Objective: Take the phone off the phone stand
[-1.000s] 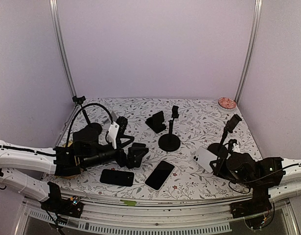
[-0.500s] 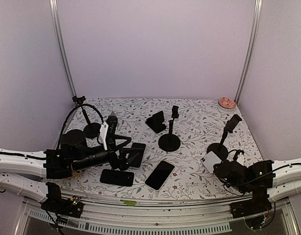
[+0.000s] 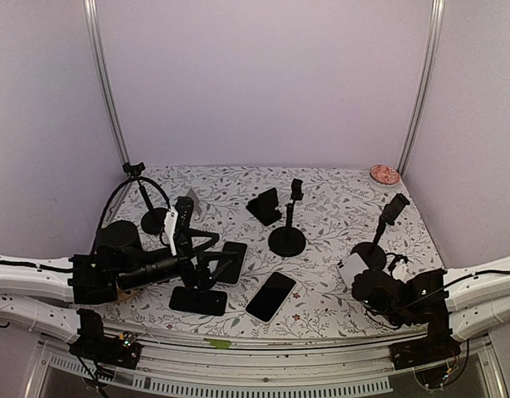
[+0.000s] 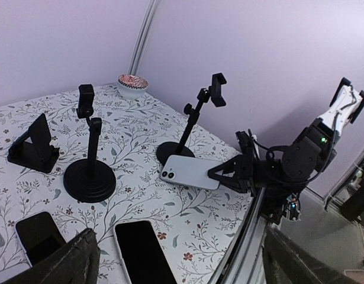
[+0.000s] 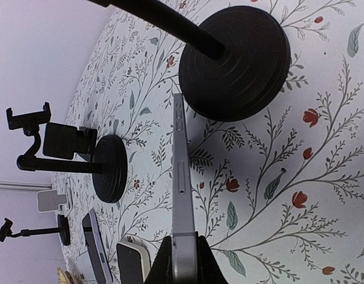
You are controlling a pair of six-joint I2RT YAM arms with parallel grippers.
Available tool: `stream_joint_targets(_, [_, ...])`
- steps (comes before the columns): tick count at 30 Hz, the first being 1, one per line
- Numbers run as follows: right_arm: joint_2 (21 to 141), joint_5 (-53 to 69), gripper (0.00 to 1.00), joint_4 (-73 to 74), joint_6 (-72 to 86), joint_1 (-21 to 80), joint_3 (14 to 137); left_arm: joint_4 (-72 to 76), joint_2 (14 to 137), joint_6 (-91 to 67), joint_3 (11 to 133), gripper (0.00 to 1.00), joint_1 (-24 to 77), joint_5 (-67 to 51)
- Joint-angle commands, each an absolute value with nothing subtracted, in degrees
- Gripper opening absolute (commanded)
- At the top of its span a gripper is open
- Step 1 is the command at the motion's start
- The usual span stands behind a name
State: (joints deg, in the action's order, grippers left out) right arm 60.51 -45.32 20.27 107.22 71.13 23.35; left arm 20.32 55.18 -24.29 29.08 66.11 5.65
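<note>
Gripping tight, the right gripper (image 4: 216, 175) is clenched on one short end of the white phone (image 4: 184, 171). The phone is held out roughly level, its back up and its camera lenses at the far end. It hangs low over the flowered table (image 4: 140, 124), just beside the round base (image 5: 238, 65) of the tall phone stand (image 4: 218, 90) and well below the clamp at the top. From the right wrist you see the phone edge-on, side buttons showing, running away from the fingers (image 5: 161, 266) towards that base. Whether its tip touches the base, I cannot tell.

Over on the other side, the left gripper (image 4: 179, 242) has its fingers spread wide and nothing between them. Below it two black phones lie flat on the table, one (image 4: 38, 235) nearer the left arm and one (image 4: 141, 253) with a pale edge. Further out there's a short upright stand (image 4: 89, 171) on a round foot. A wedge-shaped stand (image 4: 32, 145) sits beyond that, and a small patterned bowl (image 4: 132, 83) is off in the far corner.
</note>
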Motion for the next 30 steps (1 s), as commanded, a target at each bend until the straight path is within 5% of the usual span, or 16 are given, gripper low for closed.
stream_joint_targets(1, [63.39,-39.33,0.03,17.36,106.26,70.29,24.08,19.64,54.36,-24.7,28.21,0.96,67.27,6.24])
stream_joint_targets(8, [65.35,-37.52,0.29,17.31,107.8,69.42,23.86,19.2,53.58,-24.7,28.13,0.96,67.63,6.39])
stream_joint_targets(24, [58.79,-38.33,0.39,18.02,109.64,68.84,19.63,19.07,53.49,-24.53,28.12,0.96,68.02,7.41])
stream_joint_targets(30, [56.78,-41.05,0.59,17.84,89.27,67.24,26.24,19.03,53.92,-24.18,28.12,0.96,68.08,8.47])
